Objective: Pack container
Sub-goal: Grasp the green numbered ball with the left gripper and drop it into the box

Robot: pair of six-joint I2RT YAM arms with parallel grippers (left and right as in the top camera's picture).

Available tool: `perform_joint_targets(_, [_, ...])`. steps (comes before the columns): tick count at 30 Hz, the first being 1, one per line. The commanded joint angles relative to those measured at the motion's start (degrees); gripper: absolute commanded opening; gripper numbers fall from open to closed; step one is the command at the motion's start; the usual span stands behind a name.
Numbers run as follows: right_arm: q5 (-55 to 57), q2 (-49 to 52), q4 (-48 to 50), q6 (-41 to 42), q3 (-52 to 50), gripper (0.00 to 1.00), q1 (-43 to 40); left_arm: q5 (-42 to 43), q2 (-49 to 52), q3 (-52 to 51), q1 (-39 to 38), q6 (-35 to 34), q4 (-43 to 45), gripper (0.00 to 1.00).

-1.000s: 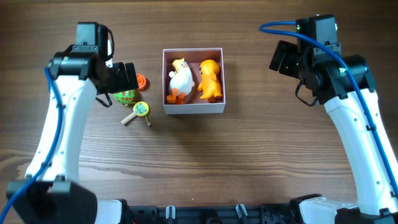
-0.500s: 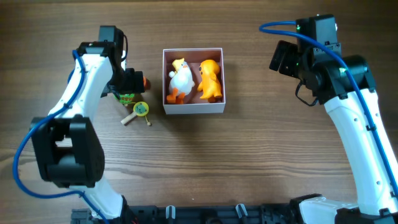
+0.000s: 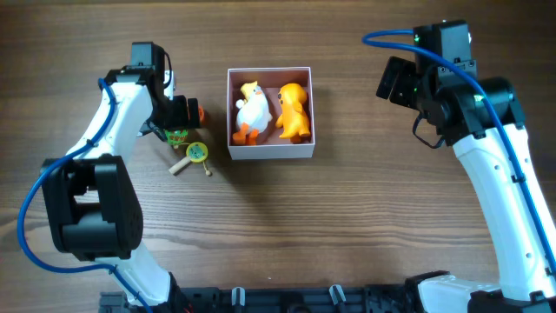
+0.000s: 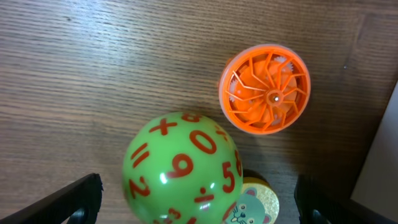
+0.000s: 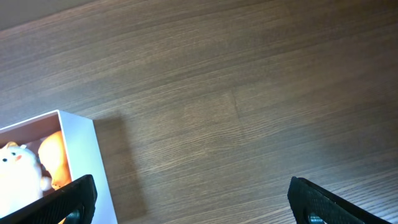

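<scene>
The container (image 3: 270,152) is a white-walled square box at table centre, holding a white duck toy (image 3: 250,112) and an orange duck toy (image 3: 294,110); its corner shows in the right wrist view (image 5: 81,149). Left of it lie a green number ball (image 3: 176,136), an orange wheel toy (image 3: 199,113) and a yellow rattle (image 3: 196,156). My left gripper (image 3: 176,122) is open, hovering over the green ball (image 4: 181,168), its fingers either side, with the orange wheel (image 4: 265,88) just beyond. My right gripper (image 3: 395,81) is open and empty, right of the container.
The wooden table (image 3: 347,217) carries nothing else near the arms. The rattle's mouse-face disc (image 4: 252,202) pokes out beside the green ball in the left wrist view.
My left arm has come down toward the green ball and orange wheel, shifting slightly sideways. The right arm and the toys have not moved.
</scene>
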Motion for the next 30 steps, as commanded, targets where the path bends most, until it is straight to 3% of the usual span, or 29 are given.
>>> perform_joint_targets(1, [1.0,-0.2,0.0,-0.3,0.4,1.0,0.1,0.7,0.5,-2.1,0.3,1.1,0.9,1.0])
perform_joint_targets(14, [1.0,-0.2,0.0,-0.3,0.4,1.0,0.1,0.7,0.5,-5.2,0.3,0.9,5.5,0.96])
perform_joint_targets(15, [1.0,-0.2,0.0,-0.3,0.4,1.0,0.1,0.7,0.5,-5.2,0.3,0.9,5.6,0.92])
perform_joint_targets(19, [1.0,-0.2,0.0,-0.3,0.4,1.0,0.1,0.7,0.5,-5.2,0.3,0.9,5.8,0.53])
perform_joint_targets(24, [1.0,-0.2,0.0,-0.3,0.4,1.0,0.1,-0.7,0.5,-5.2,0.3,0.9,5.8,0.36])
perform_joint_targets(26, [1.0,-0.2,0.0,-0.3,0.4,1.0,0.1,-1.1,0.5,-5.2,0.3,0.9,5.8,0.18])
perform_joint_targets(27, [1.0,-0.2,0.0,-0.3,0.4,1.0,0.1,-2.3,0.5,-5.2,0.3,0.9,5.8,0.04])
perform_joint_targets(30, [1.0,-0.2,0.0,-0.3,0.4,1.0,0.1,-6.5,-0.3,-3.5,0.3,0.5,3.7,0.04])
